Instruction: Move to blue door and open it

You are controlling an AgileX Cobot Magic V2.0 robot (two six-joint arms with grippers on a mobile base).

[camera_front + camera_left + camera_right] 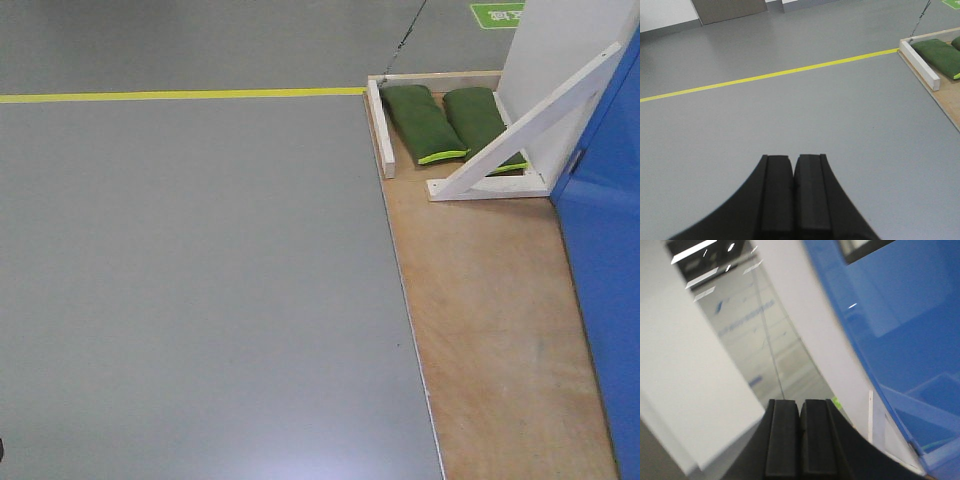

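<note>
The blue door [605, 260] is a glossy bright-blue panel along the right edge of the front view, standing on a plywood base [490, 330]. It fills the right side of the right wrist view [890, 330], tilted and blurred; no handle shows. My left gripper [792, 159] is shut and empty, held over bare grey floor well left of the door. My right gripper [800, 402] is shut and empty, pointing along the door's face, apart from it.
A white panel [560, 50] with a diagonal white brace [520, 135] stands at the back of the base. Two green sandbags [445, 120] lie beside it behind a white batten [380, 130]. A yellow floor line [180, 95] crosses the grey floor.
</note>
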